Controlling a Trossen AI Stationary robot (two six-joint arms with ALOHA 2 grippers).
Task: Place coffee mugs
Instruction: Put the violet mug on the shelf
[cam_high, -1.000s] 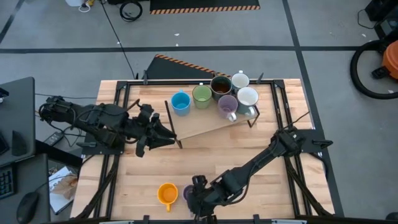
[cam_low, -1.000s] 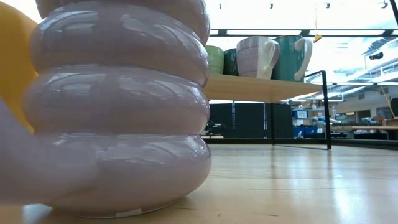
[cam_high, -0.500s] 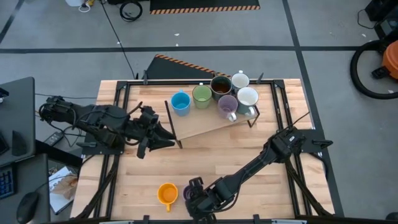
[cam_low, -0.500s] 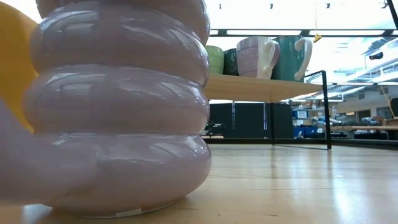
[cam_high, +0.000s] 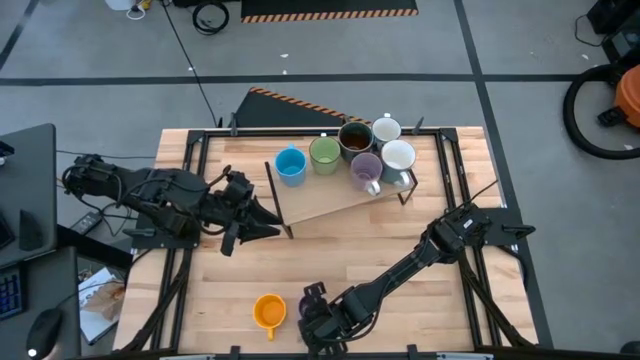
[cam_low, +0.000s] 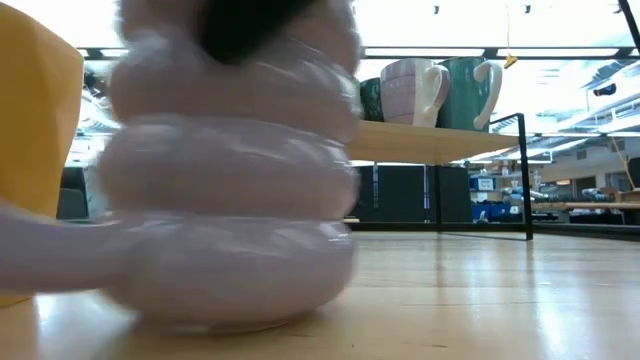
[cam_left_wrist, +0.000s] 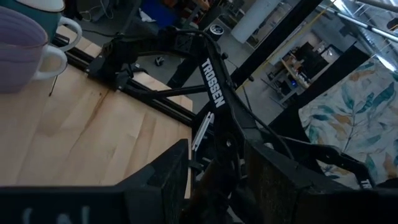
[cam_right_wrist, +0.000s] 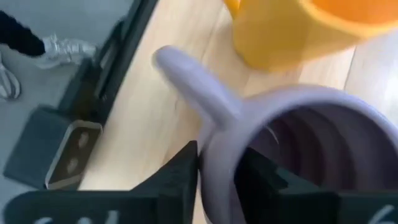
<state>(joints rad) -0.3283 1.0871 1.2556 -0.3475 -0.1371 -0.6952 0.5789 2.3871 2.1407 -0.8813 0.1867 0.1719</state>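
A ribbed purple mug (cam_right_wrist: 292, 155) stands at the table's near edge, right beside an orange mug (cam_high: 268, 311). My right gripper (cam_high: 316, 314) is over the purple mug and shut on it. In the low view the purple mug (cam_low: 235, 190) fills the foreground, blurred, with the orange mug (cam_low: 35, 160) to its left. Six more mugs stand on a raised wooden shelf (cam_high: 330, 203) at the far side, among them blue (cam_high: 290, 165), green (cam_high: 324, 154) and dark brown (cam_high: 355, 138). My left gripper (cam_high: 275, 226) waits open at the shelf's left end. My right gripper holds the purple mug by its rim wall (cam_right_wrist: 216, 163) next to the handle (cam_right_wrist: 193, 93). One finger (cam_right_wrist: 264, 180) is inside the cup and one finger (cam_right_wrist: 177, 180) outside. The fingers come from above, pointing down. The mug is upright, its base (cam_low: 230, 318) at or just off the table.
A black metal frame (cam_high: 190, 160) runs along the table's sides. The shelf's black legs (cam_low: 527, 175) stand on the wood. Bare tabletop (cam_high: 400, 235) lies between the shelf and the near edge. The right arm (cam_high: 420, 262) crosses it slantwise.
The purple mug has shifted toward the table's right, away from the orange mug, and shows blurred in the low view. More of the orange mug shows now. My right gripper's dark fingers have come into the low view at the mug's top.
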